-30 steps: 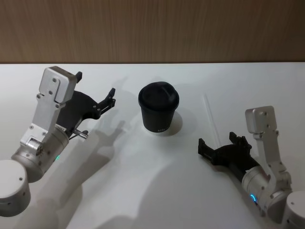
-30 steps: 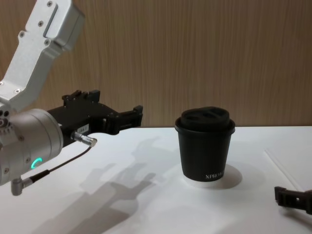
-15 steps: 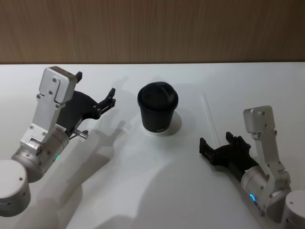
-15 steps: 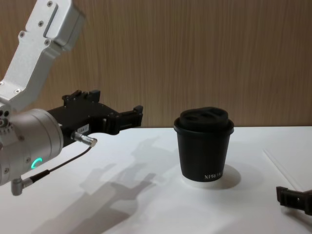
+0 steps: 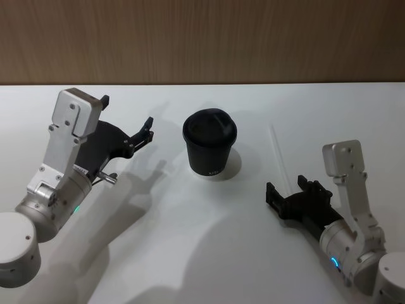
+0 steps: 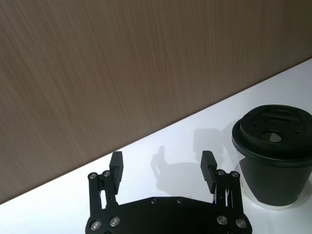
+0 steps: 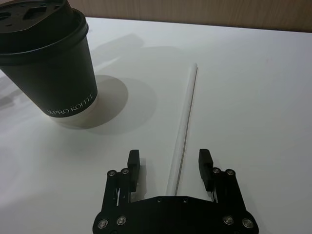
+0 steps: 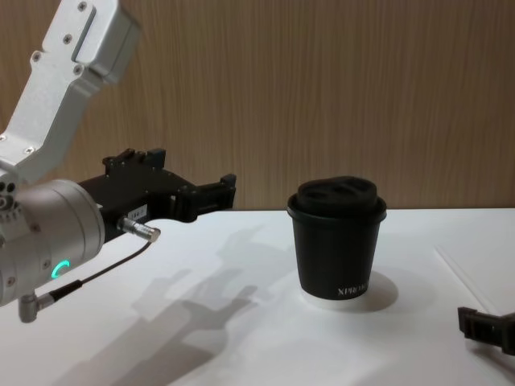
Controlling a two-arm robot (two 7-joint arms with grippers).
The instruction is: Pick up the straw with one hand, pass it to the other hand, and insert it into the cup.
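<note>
Where the table meets the brown wood-grain wall, the scene runs as follows, left to right. Left tool: raised above the table's left part on its silver arm, a green light on the arm's cylinder in the chest view, fingers spread wide, nothing between them. It points toward the cup but is well apart from it; the left wrist view shows bare table between its two black fingers and the cup off to one side beyond them. Cup: black, domed black lid on, upright near the table's middle, white base rim on the surface, small white lettering low on its wall. Nothing touches it. Straw: thin, white, straight, flat on the table to the right of the cup, near it but not touching, running from far to near. Right tool: low at the table's right, at the straw's near end, fingers spread. In the right wrist view the straw's near end passes between the two fingers, roughly midway, with a gap on either side; neither finger touches it. Straw not gripped, not lifted. A blue light shows on the right arm's base.
</note>
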